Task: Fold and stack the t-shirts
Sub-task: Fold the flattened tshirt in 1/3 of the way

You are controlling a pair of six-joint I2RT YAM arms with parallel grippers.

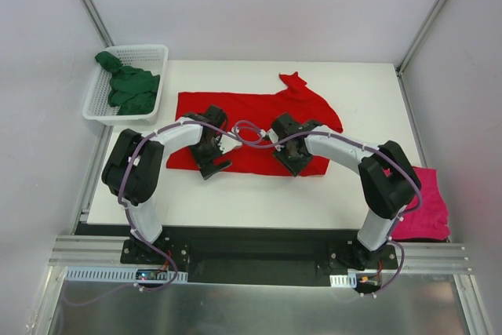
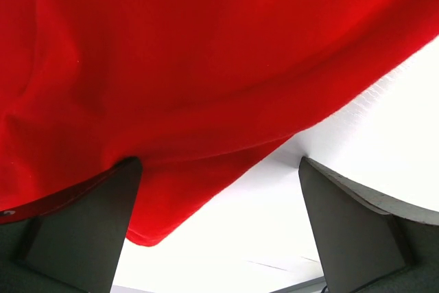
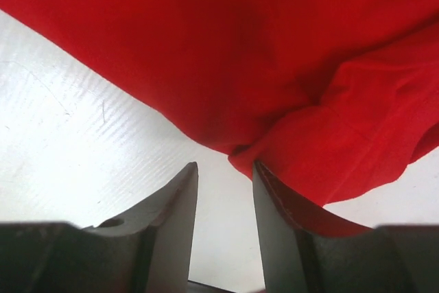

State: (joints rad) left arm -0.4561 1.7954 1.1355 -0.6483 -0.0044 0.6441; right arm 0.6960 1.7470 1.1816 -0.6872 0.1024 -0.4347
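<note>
The bright red t-shirt lies spread across the middle of the table, one sleeve bunched at its far right. Both grippers are low at its near hem. My left gripper is open wide; a corner of the red t-shirt hangs between its fingers and drapes over the left one. My right gripper is open with bare table in its narrow gap, and a fold of the red t-shirt rests against its right finger. The magenta-pink t-shirt lies folded at the table's right edge. The dark green t-shirt sits crumpled in the basket.
A white mesh basket stands at the table's far left corner. The white table shows bare between the red cloth and the arm bases. Frame posts rise at the back corners.
</note>
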